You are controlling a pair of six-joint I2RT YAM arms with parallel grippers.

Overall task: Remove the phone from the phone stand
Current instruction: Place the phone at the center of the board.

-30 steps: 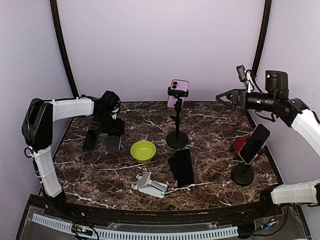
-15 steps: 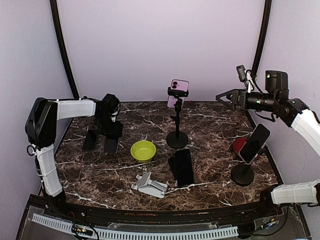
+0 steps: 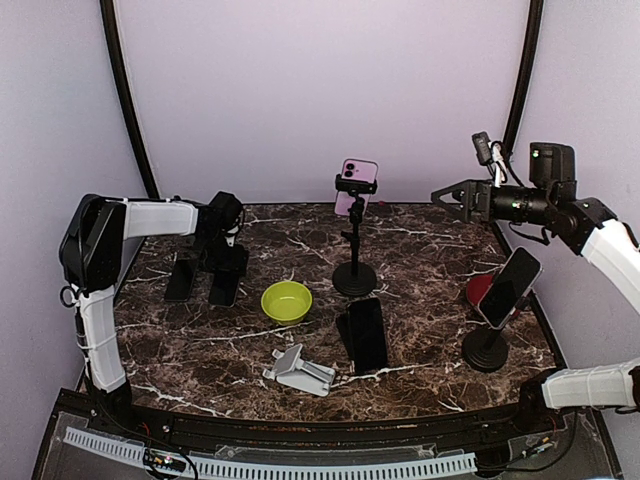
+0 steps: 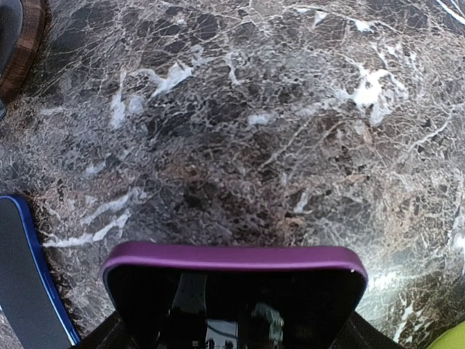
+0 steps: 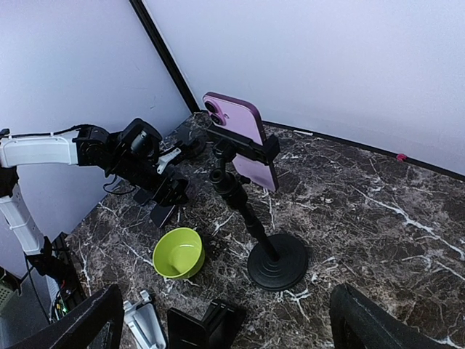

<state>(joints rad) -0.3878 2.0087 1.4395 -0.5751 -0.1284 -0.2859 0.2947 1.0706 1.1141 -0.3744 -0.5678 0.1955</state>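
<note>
Left claw [image 3: 226, 268] seemingly pinches purple phone [image 4: 234, 291]; right claw [image 3: 448, 194] spread; stand [image 3: 354, 272] holds pink phone [image 3: 357, 181].

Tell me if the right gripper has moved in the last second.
No. The right gripper sits at the same spot beside the black pole as before, jaws open.

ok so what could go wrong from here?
1. The left gripper holds the purple phone low over the table, right beside the blue-edged phone. Setting it down could clip or overlap that one.
2. The pink phone sits clamped high on a thin-stemmed stand. A one-handed pull by the open right gripper might tip the stand toward the green bowl.
</note>
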